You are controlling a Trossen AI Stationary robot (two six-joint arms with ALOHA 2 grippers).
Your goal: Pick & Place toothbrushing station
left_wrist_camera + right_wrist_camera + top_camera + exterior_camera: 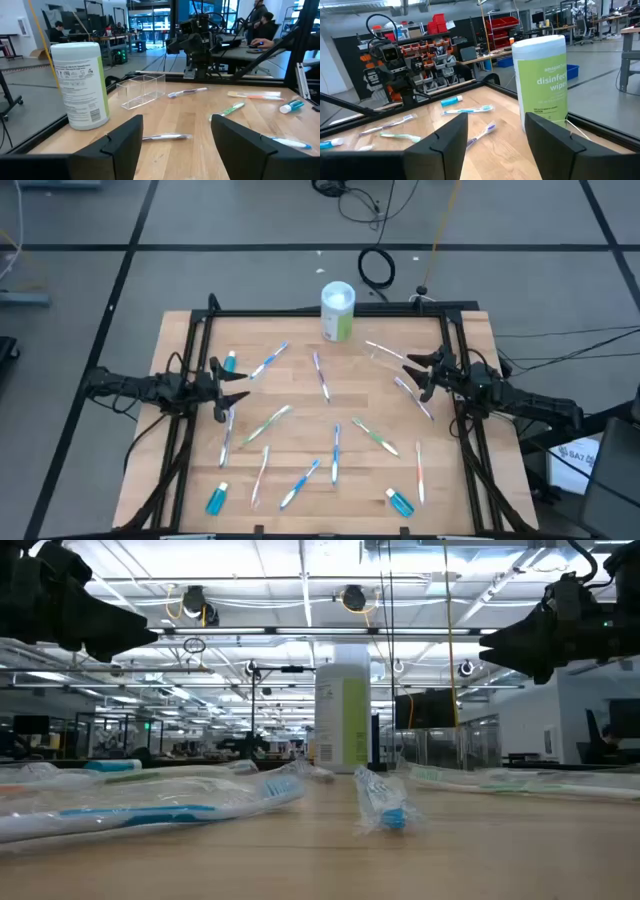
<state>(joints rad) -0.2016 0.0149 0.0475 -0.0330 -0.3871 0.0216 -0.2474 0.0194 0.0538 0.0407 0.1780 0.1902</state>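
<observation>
Several slim toothbrushes lie flat and scattered on the wooden table: a blue one (pixel 268 361), a purple one (pixel 322 375), green ones (pixel 265 425) (pixel 375 437). Small teal tubes lie at the far left (pixel 230 362), near left (pixel 217 498) and near right (pixel 400 502). The clear plastic cup (pixel 142 90) lies on the table at the far right (pixel 385 352). My left gripper (pixel 238 385) (pixel 175 125) hovers open over the left side. My right gripper (pixel 416 376) (pixel 495 122) hovers open over the right side, just near of the cup. Both face the table's middle.
A tall white and green wipes canister (pixel 337 310) stands upright at the middle of the far edge. A black frame (pixel 320 311) runs along the far edge and down both sides of the table. Cables lie on the floor beyond.
</observation>
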